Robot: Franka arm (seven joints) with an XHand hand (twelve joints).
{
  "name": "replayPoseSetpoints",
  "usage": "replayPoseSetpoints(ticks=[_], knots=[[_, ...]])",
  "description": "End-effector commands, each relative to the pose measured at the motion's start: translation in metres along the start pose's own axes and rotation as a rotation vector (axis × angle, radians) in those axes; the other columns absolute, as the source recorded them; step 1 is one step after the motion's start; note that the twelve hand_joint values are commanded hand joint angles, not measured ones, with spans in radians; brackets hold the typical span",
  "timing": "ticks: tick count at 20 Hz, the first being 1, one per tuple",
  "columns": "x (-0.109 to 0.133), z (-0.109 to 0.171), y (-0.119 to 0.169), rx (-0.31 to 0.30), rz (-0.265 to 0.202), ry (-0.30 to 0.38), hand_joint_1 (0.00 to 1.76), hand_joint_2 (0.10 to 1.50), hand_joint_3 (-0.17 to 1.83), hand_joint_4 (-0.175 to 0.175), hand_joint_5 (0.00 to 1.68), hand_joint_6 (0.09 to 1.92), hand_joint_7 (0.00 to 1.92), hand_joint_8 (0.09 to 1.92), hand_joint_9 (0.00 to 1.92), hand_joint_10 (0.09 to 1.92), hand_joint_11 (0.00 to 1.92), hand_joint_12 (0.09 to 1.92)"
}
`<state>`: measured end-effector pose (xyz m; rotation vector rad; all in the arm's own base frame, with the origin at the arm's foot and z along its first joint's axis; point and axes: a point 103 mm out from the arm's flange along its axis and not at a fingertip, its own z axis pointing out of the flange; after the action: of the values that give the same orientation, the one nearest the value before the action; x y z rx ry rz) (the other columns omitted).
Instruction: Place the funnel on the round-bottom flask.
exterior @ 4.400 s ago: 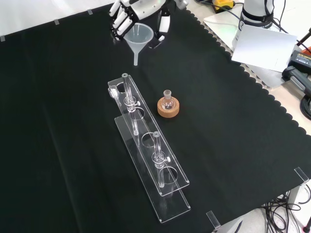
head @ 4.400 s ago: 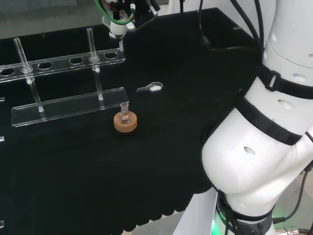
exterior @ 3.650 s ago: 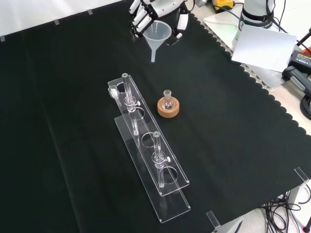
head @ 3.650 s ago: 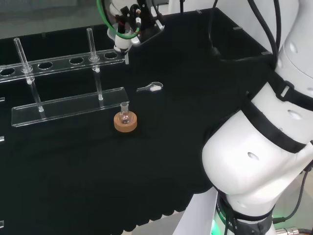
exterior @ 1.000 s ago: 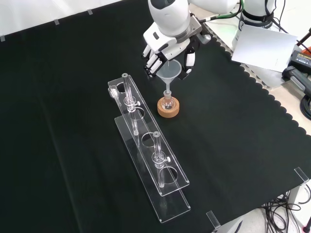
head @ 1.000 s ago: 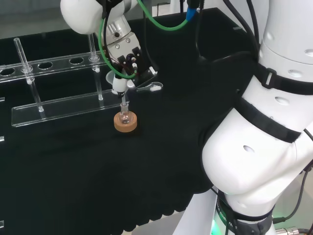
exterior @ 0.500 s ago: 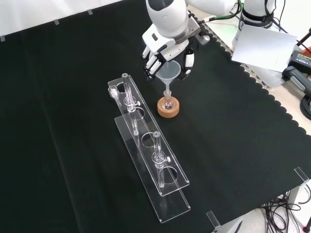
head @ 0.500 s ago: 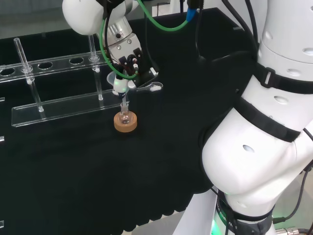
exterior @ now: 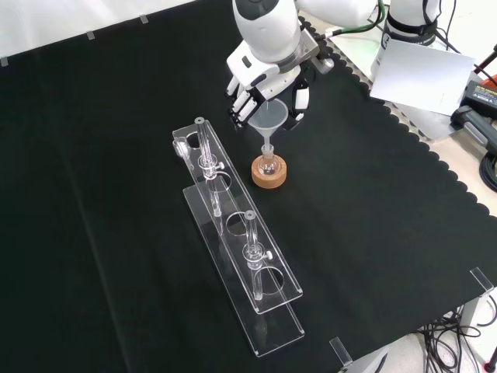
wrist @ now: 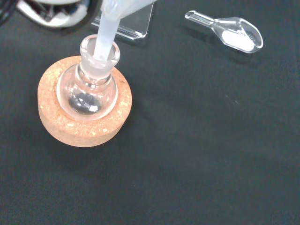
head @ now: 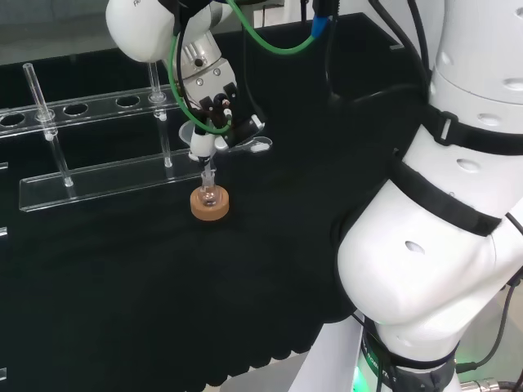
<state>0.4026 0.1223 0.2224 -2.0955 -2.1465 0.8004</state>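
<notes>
My head camera sits behind and above my base, looking over my white links [head: 425,269] at the bench from some way off. My front camera faces me from across the black cloth [exterior: 93,194] and looks steeply down on it, also from a distance. My wrist camera looks past my palm, down at a slant and very close. All 3 views share the cork ring [head: 210,206] [exterior: 269,172] [wrist: 84,126] with its flask [wrist: 87,91]; the 2 far views also share the clear rack [head: 114,175] [exterior: 241,256].
</notes>
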Motion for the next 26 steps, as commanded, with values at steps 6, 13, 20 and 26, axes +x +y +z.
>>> replayPoseSetpoints(ticks=[6, 13, 20, 26], knots=[[0.001, 0.009, 0.005, 0.005, -0.004, 0.006, 0.92, 0.75, 0.68, 0.008, 0.69, 0.76, 0.64, 0.68, 1.02, 0.42, 0.72, 1.21], [0.002, 0.013, 0.006, 0.010, -0.005, 0.005, 0.92, 0.75, 0.68, 0.005, 0.69, 0.76, 0.64, 0.68, 1.03, 0.42, 0.73, 1.20], [0.004, 0.018, 0.009, 0.012, -0.014, 0.004, 0.93, 0.75, 0.68, 0.004, 0.69, 0.76, 0.64, 0.69, 1.03, 0.42, 0.74, 1.19], [0.007, 0.024, 0.013, 0.018, -0.024, -0.003, 0.93, 0.75, 0.68, 0.004, 0.69, 0.76, 0.64, 0.69, 1.03, 0.42, 0.74, 1.19]])
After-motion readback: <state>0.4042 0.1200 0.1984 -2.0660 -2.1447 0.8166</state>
